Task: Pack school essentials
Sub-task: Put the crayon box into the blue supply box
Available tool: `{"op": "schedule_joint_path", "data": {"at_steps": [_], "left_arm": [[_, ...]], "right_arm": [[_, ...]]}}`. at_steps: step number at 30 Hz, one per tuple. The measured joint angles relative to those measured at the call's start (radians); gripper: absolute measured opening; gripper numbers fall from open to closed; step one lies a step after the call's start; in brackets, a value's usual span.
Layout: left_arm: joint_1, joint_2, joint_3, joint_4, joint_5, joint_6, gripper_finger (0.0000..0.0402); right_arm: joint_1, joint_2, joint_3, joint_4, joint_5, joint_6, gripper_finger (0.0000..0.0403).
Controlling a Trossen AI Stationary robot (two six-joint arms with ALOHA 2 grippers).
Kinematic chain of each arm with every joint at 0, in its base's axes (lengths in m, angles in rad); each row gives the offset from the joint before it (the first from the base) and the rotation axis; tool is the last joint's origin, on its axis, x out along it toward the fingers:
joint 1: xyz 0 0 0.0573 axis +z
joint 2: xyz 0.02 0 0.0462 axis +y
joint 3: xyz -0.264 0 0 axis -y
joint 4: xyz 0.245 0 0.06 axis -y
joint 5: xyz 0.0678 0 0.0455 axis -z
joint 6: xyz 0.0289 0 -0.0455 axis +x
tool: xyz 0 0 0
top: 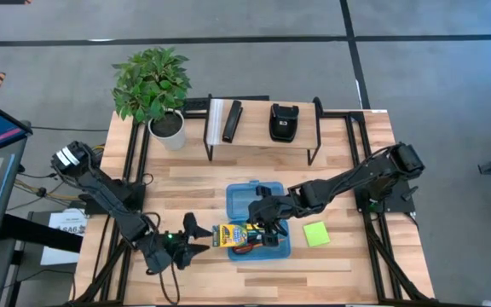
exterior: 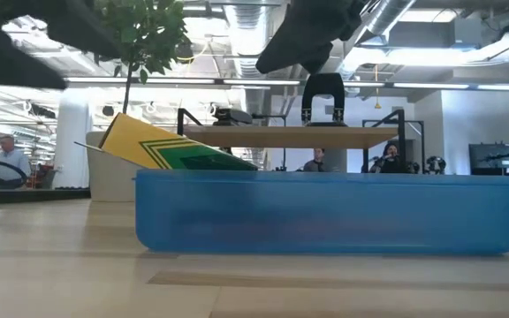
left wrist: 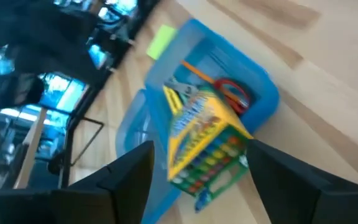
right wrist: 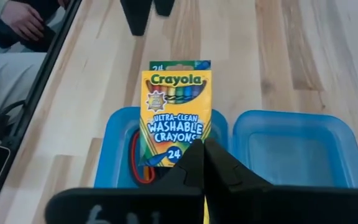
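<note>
The yellow-green crayon box lies tilted, one end inside the open blue container, its body on the container's left rim, the other end sticking up and out toward the table's left. Orange-handled scissors and yellow pencils lie in the container under it. My left gripper is open, above the table just left of the crayon box, a finger on either side of its line, apart from it. My right gripper is shut above the crayon box's inner end. The lime-green sticky-note pad lies flat right of the container. My right gripper's shut fingertips stand over the end of the crayon box that lies inside the container, slanting down from the table's right. The fingers are clear above the box and do not touch it.
The container's second blue half lies open beside the filled one. A raised shelf at the far side carries black and white bars and a black pouch; a potted plant stands at far left. A seated person's hand shows beyond the table.
</note>
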Motion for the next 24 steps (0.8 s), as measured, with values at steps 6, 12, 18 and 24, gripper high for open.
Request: {"op": "schedule_joint_path", "data": {"at_steps": [6, 12, 18, 24], "left_arm": [[-0.020, 0.130, 0.027, -0.022, -0.021, 0.142, 0.0278], [-0.024, 0.267, 0.067, -0.022, -0.195, 0.278, 0.0294], [-0.016, 0.294, 0.075, -0.018, -0.244, 0.299, 0.0296], [0.008, 0.293, 0.075, -0.014, -0.231, 0.344, 0.0296]], "right_arm": [[-0.001, 0.000, 0.000, 0.009, 0.001, 0.000, 0.0015], [0.000, 0.000, 0.000, 0.016, 0.001, 0.000, 0.0014], [0.000, 0.000, 0.000, 0.024, 0.002, -0.001, 0.0015], [0.000, 0.000, 0.000, 0.030, 0.002, -0.004, 0.0014]]}}
